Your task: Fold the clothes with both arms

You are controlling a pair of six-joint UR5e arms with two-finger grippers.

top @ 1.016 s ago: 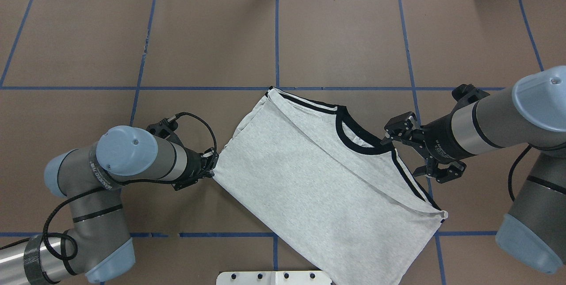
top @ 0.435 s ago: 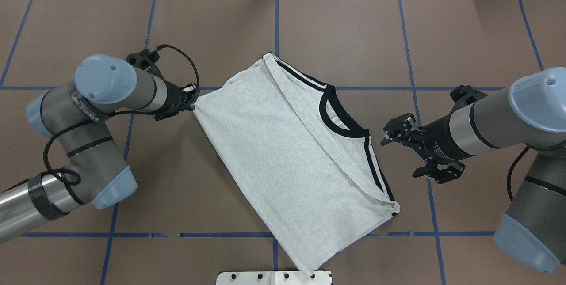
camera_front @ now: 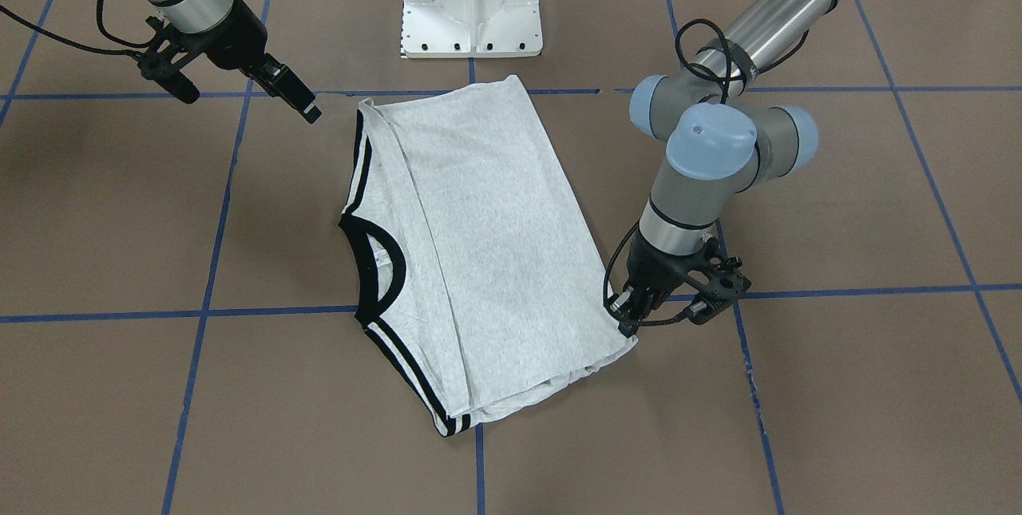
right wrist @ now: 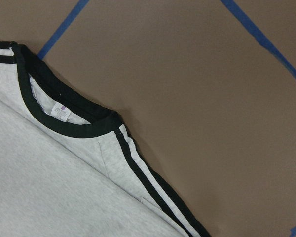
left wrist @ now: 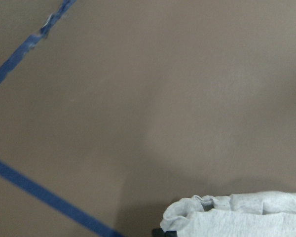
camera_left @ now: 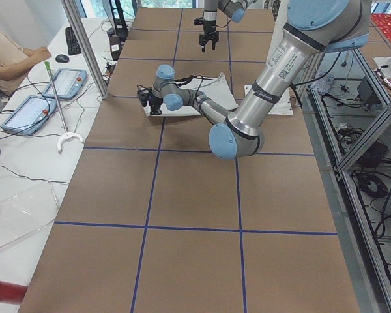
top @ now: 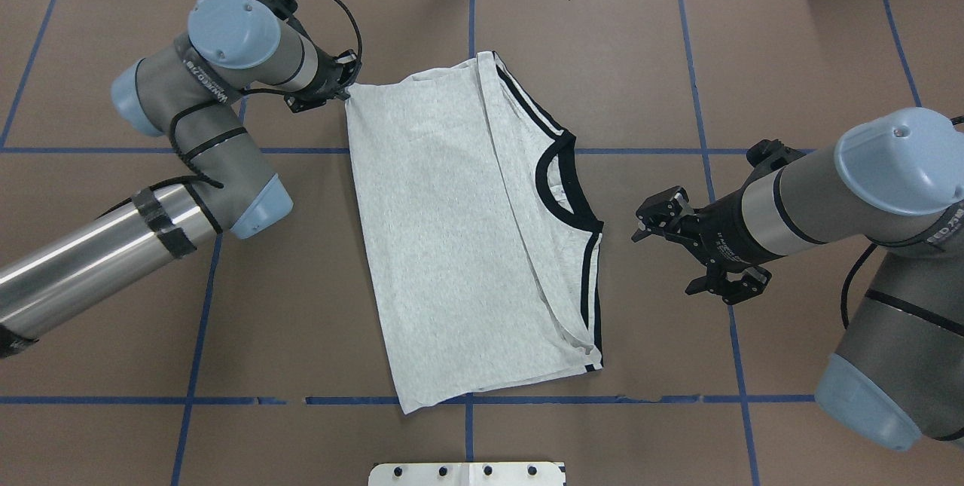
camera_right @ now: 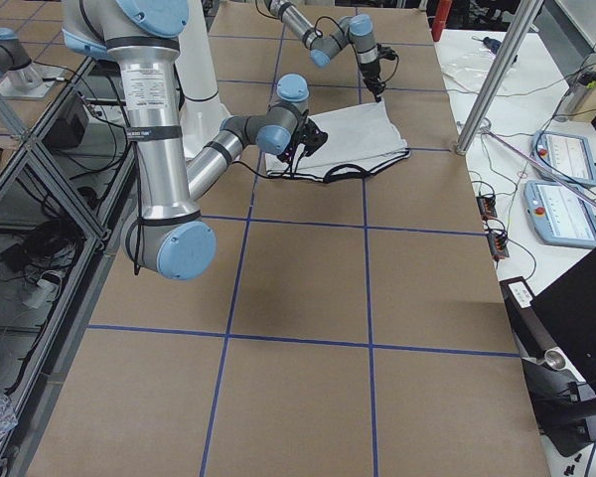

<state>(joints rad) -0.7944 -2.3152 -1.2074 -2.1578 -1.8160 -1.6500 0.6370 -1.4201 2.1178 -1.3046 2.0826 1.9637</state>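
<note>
One shirt [top: 452,245] lies flat at the middle of the table [top: 791,56]. It is folded crosswise with plain grey cloth up, and in the overhead view its long axis runs roughly from 12 to 6 o'clock. Its single black collar [top: 561,184] opens toward 3 o'clock. Two striped shoulder bands [top: 527,105] leave the collar, one heading to 12 o'clock and the other to 6. Two arms are in view, each with one gripper. The left arm [top: 211,117] reaches in from 9 o'clock, and the left gripper [top: 348,89] is clenched on the shirt's 11 o'clock corner. That wrist's camera shows a bunched bit of cloth at its bottom edge. The right arm [top: 828,192] comes in from 3 o'clock. The right gripper [top: 664,261] has its two fingers spread and grasps nothing. It sits near the collar at the shirt's 3 o'clock, apart from the cloth. One white pedestal [top: 467,473] stands at 6 o'clock, just clear of the shirt. Blue tape lines [top: 640,150] cross the table in a grid.
</note>
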